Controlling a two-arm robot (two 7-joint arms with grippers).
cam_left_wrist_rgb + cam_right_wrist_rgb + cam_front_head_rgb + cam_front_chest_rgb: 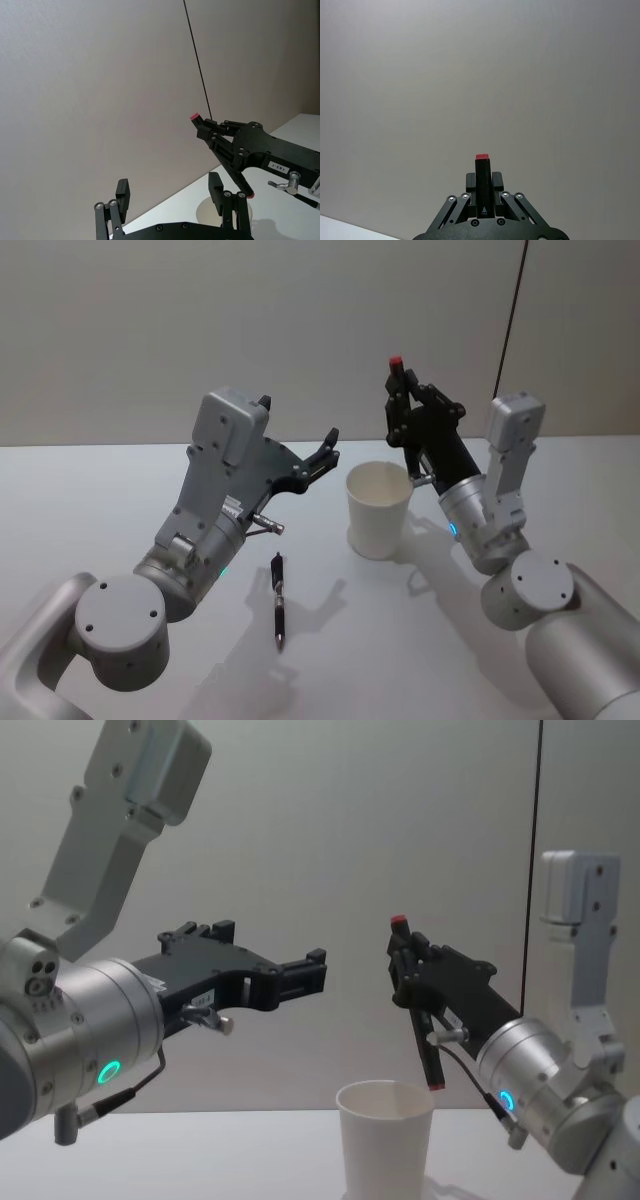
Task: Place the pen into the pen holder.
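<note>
Now my right gripper, clenched on the near-upright pen, poises its lower tip just above the right rim of the pen holder; my left gripper hangs spread.

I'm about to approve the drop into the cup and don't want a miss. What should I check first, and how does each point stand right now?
1. Grip: right gripper shut on the held pen: ok.
2. Pen attitude: near upright, slightly tilted, lower tip pointing down: ok.
3. Tip over the paper cup mouth: the chest view puts it above the rim's right edge, depth unclear: cannot tell.
4. Cup upright, mouth open: ok.
5. Left gripper open, raised to the cup's left, apart from it: ok.
6. Second pen lies on the table, apart from the cup: ok.
</note>
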